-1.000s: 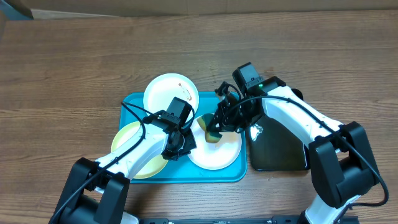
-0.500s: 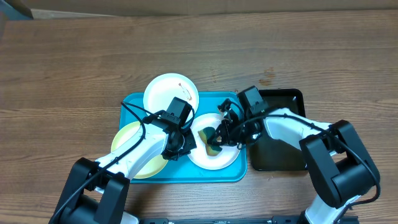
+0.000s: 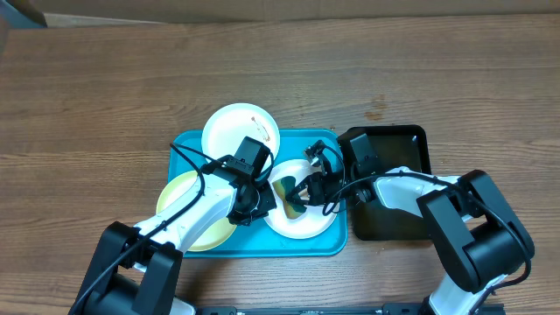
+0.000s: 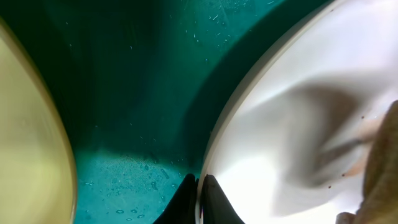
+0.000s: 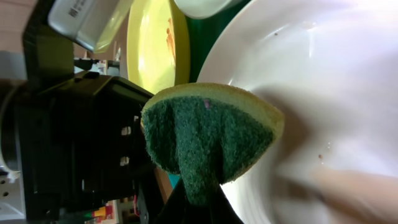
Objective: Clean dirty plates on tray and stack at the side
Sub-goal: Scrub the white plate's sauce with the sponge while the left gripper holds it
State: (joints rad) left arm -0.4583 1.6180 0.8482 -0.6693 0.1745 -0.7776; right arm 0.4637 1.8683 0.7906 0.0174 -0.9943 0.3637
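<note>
As the white plate (image 3: 308,226) is round, it has no long axis and points nowhere. It lies flat and face up in the near right part of the tray (image 3: 188,144), and the long side of this tray runs from left to right. The left hand (image 4: 200,186) is closed narrowly on the left rim of this plate, so I judge that it pins the plate in place. Just to the right of it, the right hand (image 5: 194,202) is closed on a folded sponge (image 5: 208,140), yellow with a green face. The sponge appears to rest on the left half of the plate.

The coming move turns on this relation. Most of the plate lies to the right and near side of the sponge, while the left hand is close on its left. I think the wipe should therefore go to the right, away from the pinched rim, and the right arm is the nearer one for it.

The yellow plate (image 3: 179,206) lies left of the left hand, at the near left of the tray. Farther away, a second white plate (image 3: 238,129) sits over the far rim of the tray, partly above the desk (image 3: 105,79).
</note>
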